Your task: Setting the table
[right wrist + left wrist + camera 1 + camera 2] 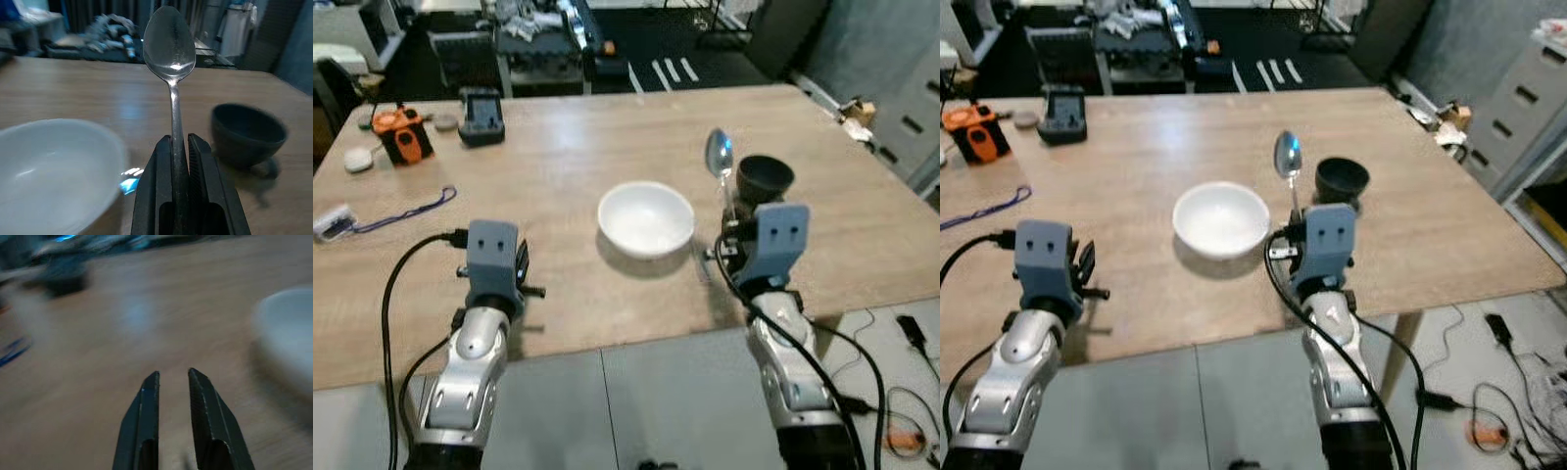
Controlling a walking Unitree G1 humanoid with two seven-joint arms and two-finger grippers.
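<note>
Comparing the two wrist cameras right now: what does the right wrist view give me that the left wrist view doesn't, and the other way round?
Right wrist view: the right gripper shut on a spoon held upright, bowl end up, with a dark cup on the table beyond. Left wrist view: the left gripper with a narrow gap between its fingers, holding nothing, and a blurred dark object at the far side. Both share the white bowl and the wooden table.

An orange device and a dark charger-like block — both at the table's far-left corner.
</note>
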